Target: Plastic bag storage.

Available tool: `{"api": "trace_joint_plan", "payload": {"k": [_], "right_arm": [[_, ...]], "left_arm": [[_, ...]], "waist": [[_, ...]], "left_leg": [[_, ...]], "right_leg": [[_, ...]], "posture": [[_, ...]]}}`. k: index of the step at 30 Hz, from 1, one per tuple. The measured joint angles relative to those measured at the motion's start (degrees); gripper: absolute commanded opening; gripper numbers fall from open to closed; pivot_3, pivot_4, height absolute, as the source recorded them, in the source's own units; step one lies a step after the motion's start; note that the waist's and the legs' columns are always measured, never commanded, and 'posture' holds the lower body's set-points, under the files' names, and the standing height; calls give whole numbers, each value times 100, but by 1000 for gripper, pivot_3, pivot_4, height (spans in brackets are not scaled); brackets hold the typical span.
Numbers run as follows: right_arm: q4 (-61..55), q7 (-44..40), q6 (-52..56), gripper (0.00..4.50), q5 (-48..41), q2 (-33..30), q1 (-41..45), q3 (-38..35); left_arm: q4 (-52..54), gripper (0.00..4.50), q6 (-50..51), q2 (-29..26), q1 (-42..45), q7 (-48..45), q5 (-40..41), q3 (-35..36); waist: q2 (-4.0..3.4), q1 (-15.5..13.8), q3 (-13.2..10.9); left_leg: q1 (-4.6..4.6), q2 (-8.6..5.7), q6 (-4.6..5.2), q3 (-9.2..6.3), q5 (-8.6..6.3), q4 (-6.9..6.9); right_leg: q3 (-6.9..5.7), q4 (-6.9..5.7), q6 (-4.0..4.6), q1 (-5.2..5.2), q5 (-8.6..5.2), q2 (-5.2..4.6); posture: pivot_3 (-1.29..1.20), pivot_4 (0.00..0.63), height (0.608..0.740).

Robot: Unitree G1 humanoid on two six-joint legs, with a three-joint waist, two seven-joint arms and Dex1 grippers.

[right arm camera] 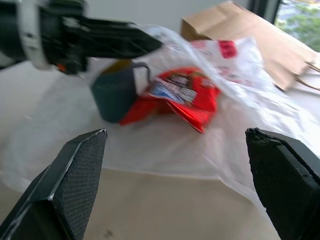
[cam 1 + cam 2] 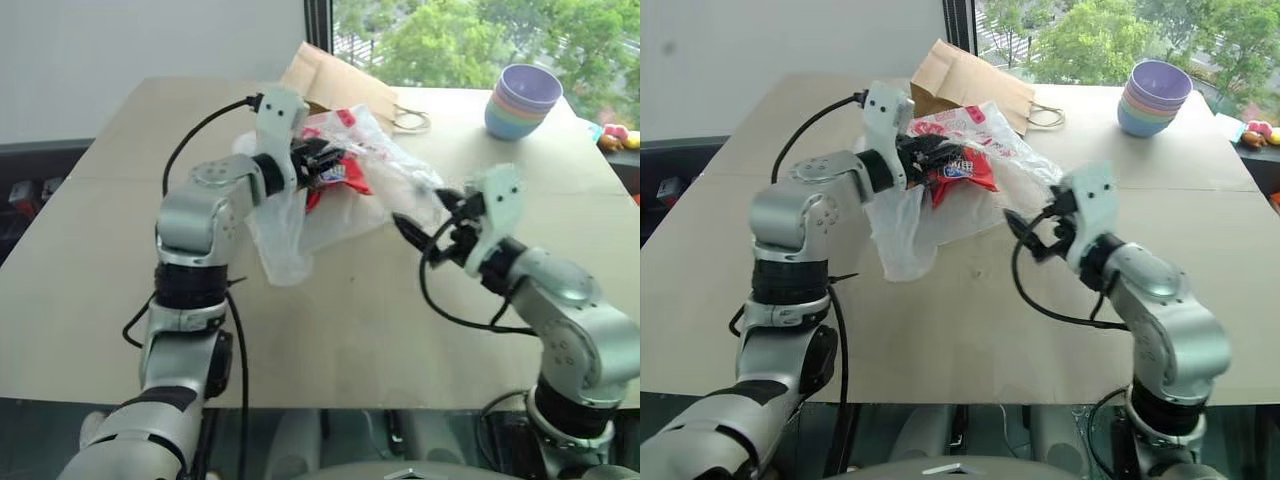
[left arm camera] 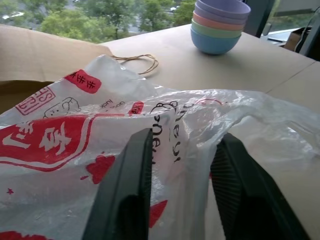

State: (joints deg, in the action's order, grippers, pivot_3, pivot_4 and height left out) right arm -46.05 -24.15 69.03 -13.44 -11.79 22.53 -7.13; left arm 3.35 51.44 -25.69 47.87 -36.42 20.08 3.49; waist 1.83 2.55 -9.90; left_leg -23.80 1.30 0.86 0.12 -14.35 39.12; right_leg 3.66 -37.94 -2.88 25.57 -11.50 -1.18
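Right pincer (image 2: 428, 236), closest to the camera, hangs spread wide and empty above the table (image 2: 330, 340), pointing at the bag's near right edge. Left pincer (image 3: 182, 172), jaws apart, straddles a fold of the bag (image 2: 340, 200) without visibly clamping it. Bag lies mid-table, stretched from near-left to far-right; left arm is nearer.

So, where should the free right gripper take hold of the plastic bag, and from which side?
Probably the loose edge of the plastic bag that lies flat on the table nearest the right gripper, approached low from the robot's right. That film is thin, empty and free of the red packet and dark cup.
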Motion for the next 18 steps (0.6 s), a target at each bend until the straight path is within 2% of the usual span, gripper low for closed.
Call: {"api": "trace_joint_plan", "payload": {"k": [3, 5, 8, 10, 11, 13, 16, 18], "right_arm": [[412, 427, -7, 4500, 219, -117, -55, 66], [771, 600, -133, 4500, 334, -117, -96, 183], [1502, 979, -754, 4500, 541, 53, -62, 346], [1815, 1132, -1028, 4500, 620, 104, -47, 336], [1927, 1162, -1171, 4500, 634, 122, -11, 379], [2187, 1194, -1600, 4500, 647, 128, 28, 421], [2671, 1217, -1970, 3633, 650, 97, 75, 369], [2902, 1193, -2115, 2749, 611, 108, 170, 373]], "left_arm": [[353, 2972, 12, -729, -255, -929, 620, 264], [504, 2972, -94, -950, -409, -1216, 789, 494], [1183, 2972, -156, -1430, -1600, -1920, 1492, 980], [1435, 2972, -17, -1559, -2223, -2204, 1965, 1313], [1576, 2972, 51, -1619, -2521, -2286, 2191, 1587], [1964, 2972, 98, -1931, -3668, -2639, 2618, 2387], [2218, 3025, 280, -2182, -4514, -2892, 3128, 3086], [2424, 3025, 369, -2365, -4594, -2952, 3500, 3342]], "waist": [[-1, 37, 0], [-6, 14, 2], [-7, 79, 3], [-5, 62, 2], [-5, 67, 2], [-4, 141, 2], [2, 88, 5], [0, 18, 4]], "left_leg": [[5, 8, 0, 23, 0, -4], [6, 9, 0, 35, 0, -4], [3, 14, 0, 57, 0, -7], [-3, 17, 0, 56, 0, -7], [-3, 20, 0, 58, 0, -7], [5, 27, 1, 69, -1, -12], [3, 29, 0, 60, 0, -11], [6, 33, 1, 62, 1, -4]], "right_leg": [[5, -1, 3, 5, -2, 14], [6, 2, 3, 1, -2, 12], [24, 9, 2, 8, -3, 10], [20, 12, 2, 12, -3, 10], [19, 18, 2, 11, -3, 11], [25, 22, 3, 11, -4, 11], [15, 22, 20, 8, -16, 11], [14, 22, 4, 3, -30, 9]], "posture": [[0, 150, 740], [0, 150, 740], [0, 150, 740], [0, 150, 740], [0, 150, 740], [0, 150, 740], [0, 150, 740], [0, 150, 740]]}}
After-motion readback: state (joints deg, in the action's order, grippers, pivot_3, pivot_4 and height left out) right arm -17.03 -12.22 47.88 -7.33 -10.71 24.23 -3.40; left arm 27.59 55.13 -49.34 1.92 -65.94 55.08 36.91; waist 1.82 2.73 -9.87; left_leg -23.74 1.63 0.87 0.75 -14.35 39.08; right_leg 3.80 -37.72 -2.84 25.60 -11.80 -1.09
